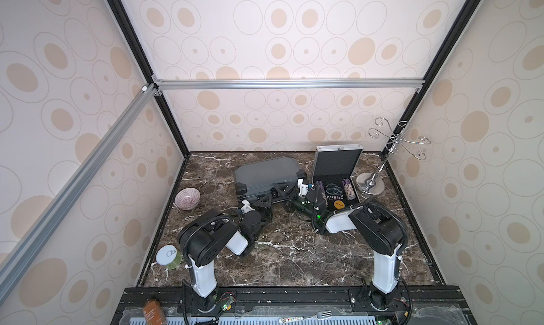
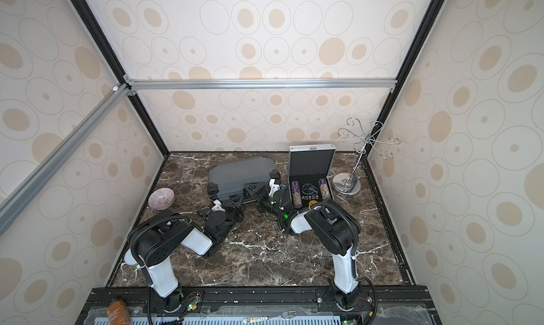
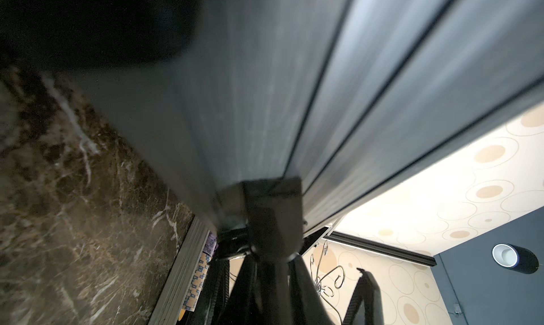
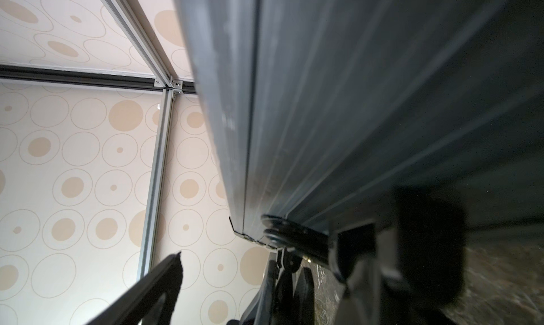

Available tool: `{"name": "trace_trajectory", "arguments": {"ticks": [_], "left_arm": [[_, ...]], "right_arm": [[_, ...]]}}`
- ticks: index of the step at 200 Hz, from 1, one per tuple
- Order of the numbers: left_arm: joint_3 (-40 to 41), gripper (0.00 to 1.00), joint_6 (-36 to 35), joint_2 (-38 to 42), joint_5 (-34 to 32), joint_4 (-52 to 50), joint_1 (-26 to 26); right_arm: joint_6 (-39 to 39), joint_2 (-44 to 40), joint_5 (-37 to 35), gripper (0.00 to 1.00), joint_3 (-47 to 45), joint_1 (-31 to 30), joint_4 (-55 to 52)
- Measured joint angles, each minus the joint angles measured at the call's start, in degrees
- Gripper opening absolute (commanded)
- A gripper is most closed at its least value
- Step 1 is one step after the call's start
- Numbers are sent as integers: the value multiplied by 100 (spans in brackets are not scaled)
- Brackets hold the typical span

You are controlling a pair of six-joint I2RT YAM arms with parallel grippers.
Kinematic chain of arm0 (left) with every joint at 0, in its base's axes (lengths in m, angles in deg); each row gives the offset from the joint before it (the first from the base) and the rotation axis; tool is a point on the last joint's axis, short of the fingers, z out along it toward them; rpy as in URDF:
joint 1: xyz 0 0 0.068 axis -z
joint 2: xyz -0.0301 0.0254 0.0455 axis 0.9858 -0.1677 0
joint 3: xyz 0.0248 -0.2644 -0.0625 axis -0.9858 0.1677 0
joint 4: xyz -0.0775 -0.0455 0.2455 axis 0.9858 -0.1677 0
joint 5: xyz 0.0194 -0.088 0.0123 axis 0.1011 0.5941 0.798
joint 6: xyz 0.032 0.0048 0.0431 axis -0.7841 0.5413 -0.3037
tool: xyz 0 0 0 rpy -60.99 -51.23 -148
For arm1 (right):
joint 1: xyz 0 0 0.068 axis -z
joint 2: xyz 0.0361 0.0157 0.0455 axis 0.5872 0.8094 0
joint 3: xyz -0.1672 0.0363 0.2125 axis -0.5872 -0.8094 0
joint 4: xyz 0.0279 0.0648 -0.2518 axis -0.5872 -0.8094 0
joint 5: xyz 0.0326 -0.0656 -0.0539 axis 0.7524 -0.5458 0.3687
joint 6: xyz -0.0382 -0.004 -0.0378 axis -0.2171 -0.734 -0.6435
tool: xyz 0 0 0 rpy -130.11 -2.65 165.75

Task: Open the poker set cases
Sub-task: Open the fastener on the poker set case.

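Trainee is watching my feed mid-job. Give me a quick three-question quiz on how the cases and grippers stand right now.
1. True or false: the silver case stands open with its lid upright.
2. Which one has its fingers spread apart, the left gripper or the right gripper?
3. Which case still has its lid down?
A. the dark grey case
B. the silver case
C. neither

Key: 1 true; 2 the right gripper; 3 A.
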Motion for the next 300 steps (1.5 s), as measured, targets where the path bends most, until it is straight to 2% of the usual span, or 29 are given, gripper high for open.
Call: {"name": "trace_trajectory", "arguments": {"ticks": [182,248,300], "left_arm": [[-184,0,177,2,72,-428,17],[-280,0,199,2,92,-555,17],[-313,0,122,2,57,-560,13]], "right_arm": [[-901,31,188,100,168,7,-590],[-979,55,199,100,225,7,-662],[-750,337,317,94,319,-37,-190]]}}
